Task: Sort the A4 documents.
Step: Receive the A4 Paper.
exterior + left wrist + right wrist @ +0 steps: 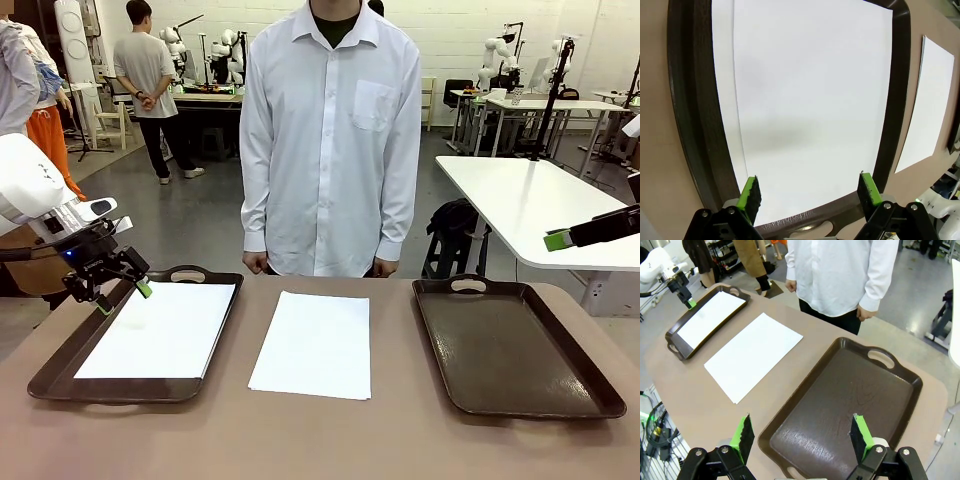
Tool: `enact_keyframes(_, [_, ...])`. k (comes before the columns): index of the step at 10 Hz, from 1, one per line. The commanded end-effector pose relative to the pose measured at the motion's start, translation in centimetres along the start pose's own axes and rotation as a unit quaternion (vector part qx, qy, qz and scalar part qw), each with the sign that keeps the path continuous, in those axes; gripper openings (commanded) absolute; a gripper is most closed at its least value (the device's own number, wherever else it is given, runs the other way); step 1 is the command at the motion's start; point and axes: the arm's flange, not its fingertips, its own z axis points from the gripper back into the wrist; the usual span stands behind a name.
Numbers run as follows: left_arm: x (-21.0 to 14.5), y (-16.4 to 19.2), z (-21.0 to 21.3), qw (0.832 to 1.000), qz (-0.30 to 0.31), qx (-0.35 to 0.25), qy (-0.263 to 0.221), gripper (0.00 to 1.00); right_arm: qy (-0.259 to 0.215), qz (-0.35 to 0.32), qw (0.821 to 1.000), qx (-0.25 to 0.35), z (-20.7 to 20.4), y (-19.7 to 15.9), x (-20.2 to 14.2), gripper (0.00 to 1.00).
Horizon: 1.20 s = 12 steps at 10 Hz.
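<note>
Front view: left gripper (124,297) spread wide, empty, above far-left corner of left tray (120,392) with A4 documents (160,330) stacked inside. On table (300,440), between trays, one loose sheet (312,343), flat. Right wrist view: right gripper (801,432) spread, empty, over near end of right tray (840,390).

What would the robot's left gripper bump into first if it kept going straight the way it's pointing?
Most likely the white sheet lying in the left tray: the left gripper, jaws open, points down at it. How far above it hangs is unclear.
</note>
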Motion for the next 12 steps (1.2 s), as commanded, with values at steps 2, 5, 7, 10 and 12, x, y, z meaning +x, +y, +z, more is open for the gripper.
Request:
enact_keyframes(2, [0.2,0.0,0.1,1.000,-0.004,0.006,0.001,1.00,-0.003,-0.003,1.000,0.008,-0.2,-0.2,-0.1,1.00])
enact_keyframes(5, [-0.1,-5.7,3.8,0.991,-0.092,0.094,-0.038,1.00,-0.003,-0.003,1.000,0.008,-0.2,-0.2,-0.1,1.00])
enact_keyframes(7, [-3.1,-11.2,7.6,0.969,-0.193,0.095,-0.120,1.00,-0.003,-0.003,1.000,0.008,-0.2,-0.2,-0.1,1.00])
enact_keyframes(10, [-10.5,-13.1,12.8,0.924,-0.283,0.012,-0.257,1.00,-0.003,-0.003,1.000,0.008,-0.2,-0.2,-0.1,1.00])
enact_keyframes(12, [-13.7,-11.1,14.8,0.894,-0.344,-0.024,-0.286,1.00,-0.003,-0.003,1.000,0.008,-0.2,-0.2,-0.1,1.00])
